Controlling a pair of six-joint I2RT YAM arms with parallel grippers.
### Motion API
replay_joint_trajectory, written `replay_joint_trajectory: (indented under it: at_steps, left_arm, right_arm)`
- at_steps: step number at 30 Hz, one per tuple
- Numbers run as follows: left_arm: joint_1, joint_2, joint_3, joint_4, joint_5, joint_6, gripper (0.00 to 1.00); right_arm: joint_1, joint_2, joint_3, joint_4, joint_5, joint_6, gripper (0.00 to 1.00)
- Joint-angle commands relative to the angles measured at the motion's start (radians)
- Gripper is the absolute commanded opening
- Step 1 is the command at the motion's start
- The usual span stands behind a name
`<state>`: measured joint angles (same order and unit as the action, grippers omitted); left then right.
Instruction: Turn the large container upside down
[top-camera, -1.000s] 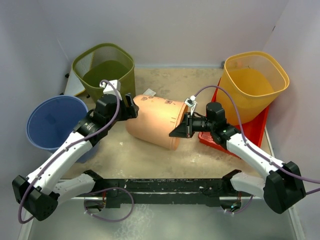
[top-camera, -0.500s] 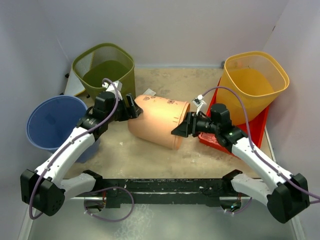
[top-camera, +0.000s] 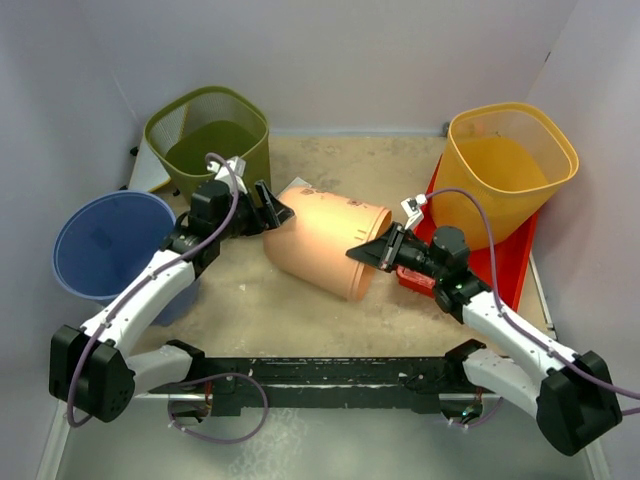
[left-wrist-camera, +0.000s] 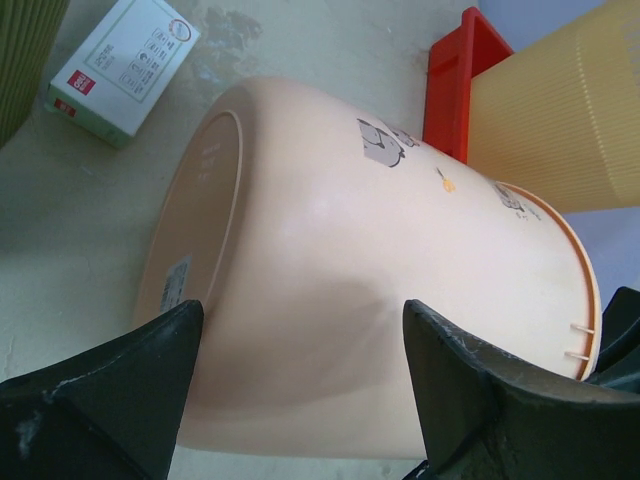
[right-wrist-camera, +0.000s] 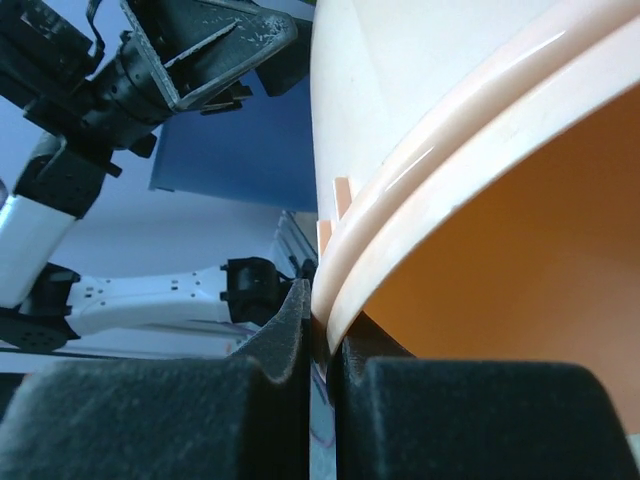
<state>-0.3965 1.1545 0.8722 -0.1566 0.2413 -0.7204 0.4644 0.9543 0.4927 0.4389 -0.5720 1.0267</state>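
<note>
Your left gripper (top-camera: 272, 208) stands wide, jaws astride the base end of the bin (top-camera: 325, 240), contact unclear; the bin lies on its side between your two grippers, long axis running left to right, mouth facing right; your right gripper (top-camera: 368, 255) is nearest the mouth and pinches the rim there; the flip likely pivots on that pinch.

We are seeing a red brand tag (left-wrist-camera: 76, 82) and rows of tiny icons on the white box (left-wrist-camera: 120, 65), too small to read. The peach container (left-wrist-camera: 330, 280) is carrying grey printed figures (left-wrist-camera: 380, 146) and a base sticker (left-wrist-camera: 175, 283), both illegible.
</note>
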Motion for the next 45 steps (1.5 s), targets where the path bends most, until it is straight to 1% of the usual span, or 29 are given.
replay_joint_trajectory:
  at_steps: [1,4,7,9,12,14,15,16,17,19,22,25,29,35,45]
  left_arm:
    - [-0.014,-0.005,0.063,0.158,0.206,-0.095,0.76]
    - [-0.014,-0.012,0.102,0.150,0.223,-0.094,0.76]
    - [-0.013,-0.024,0.148,0.098,0.218,-0.070,0.76]
    - [-0.014,-0.031,0.184,0.052,0.202,-0.043,0.76]
    - [-0.013,-0.033,0.222,0.027,0.202,-0.026,0.76]
    - [-0.014,-0.029,0.236,0.027,0.211,-0.029,0.76]
    - [-0.014,-0.028,0.243,0.028,0.214,-0.030,0.76]
    - [-0.014,-0.027,0.247,0.030,0.218,-0.033,0.76]
    - [-0.014,-0.027,0.254,0.032,0.220,-0.034,0.76]
    - [-0.014,-0.027,0.264,0.032,0.223,-0.034,0.76]
    - [-0.014,-0.030,0.276,0.034,0.229,-0.040,0.76]
    - [-0.014,-0.030,0.277,0.056,0.239,-0.054,0.76]
    - [-0.014,-0.018,0.277,0.081,0.258,-0.068,0.76]
    - [-0.013,-0.008,0.277,0.108,0.272,-0.080,0.76]
    - [-0.014,-0.004,0.309,0.075,0.259,-0.048,0.77]
  right_arm:
    - [-0.002,0.062,-0.053,0.263,0.026,0.124,0.00]
    - [-0.001,0.121,-0.094,0.440,0.001,0.188,0.00]
    - [0.007,0.190,-0.125,0.638,-0.007,0.248,0.00]
    - [0.026,0.243,-0.124,0.737,-0.007,0.269,0.00]
    - [0.075,0.343,-0.097,0.892,-0.001,0.296,0.00]
    - [0.099,0.431,-0.081,1.041,0.012,0.339,0.00]
    - [0.108,0.488,-0.075,1.169,0.023,0.377,0.00]
    - [0.117,0.574,-0.063,1.268,0.030,0.418,0.00]
    - [0.128,0.641,-0.048,1.328,0.024,0.457,0.00]
    - [0.153,0.720,-0.006,1.334,0.008,0.477,0.00]
    - [0.195,0.762,0.007,1.338,0.038,0.452,0.00]
    - [0.200,0.801,-0.003,1.337,0.055,0.458,0.00]
    - [0.201,0.849,-0.057,1.336,0.070,0.470,0.00]
    - [0.200,0.859,-0.181,1.333,0.103,0.449,0.00]
    - [0.196,0.856,-0.321,1.332,0.134,0.439,0.00]
